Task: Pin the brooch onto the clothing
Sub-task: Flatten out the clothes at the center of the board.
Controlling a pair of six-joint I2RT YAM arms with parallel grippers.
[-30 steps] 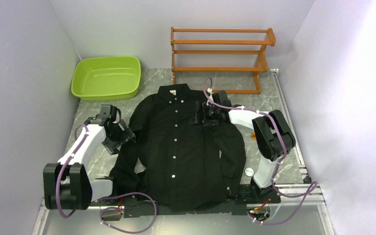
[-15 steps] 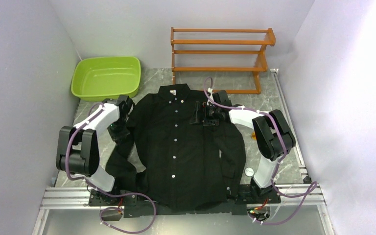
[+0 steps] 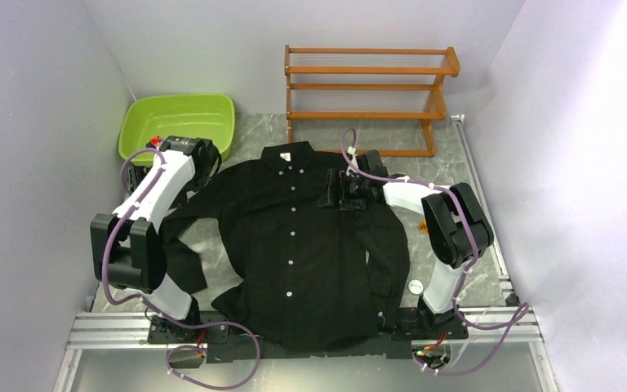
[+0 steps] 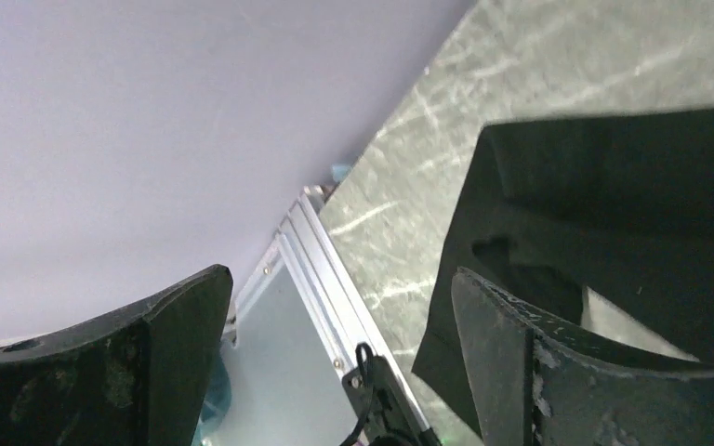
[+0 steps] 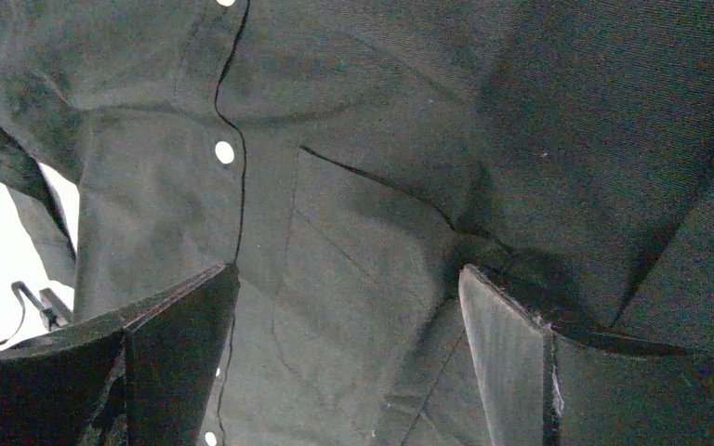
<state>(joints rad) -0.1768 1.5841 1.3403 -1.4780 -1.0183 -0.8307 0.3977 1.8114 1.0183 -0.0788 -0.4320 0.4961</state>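
Left fingers (image 4: pixel 342 279) and right fingers (image 5: pixel 349 279) open, empty. Black shirt (image 5: pixel 363 186) lies beneath right fingers; brooch (image 3: pixel 421 229) unpinned, well apart.

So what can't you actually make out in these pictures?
- Brooch: probably the orange speck in the top view, half behind the right arm; too small for detail.
- Right pincer: wrist view, open over the shirt; black on black hides whether it touches.
- Left pincer: top view, fingers lost among its own dark parts.
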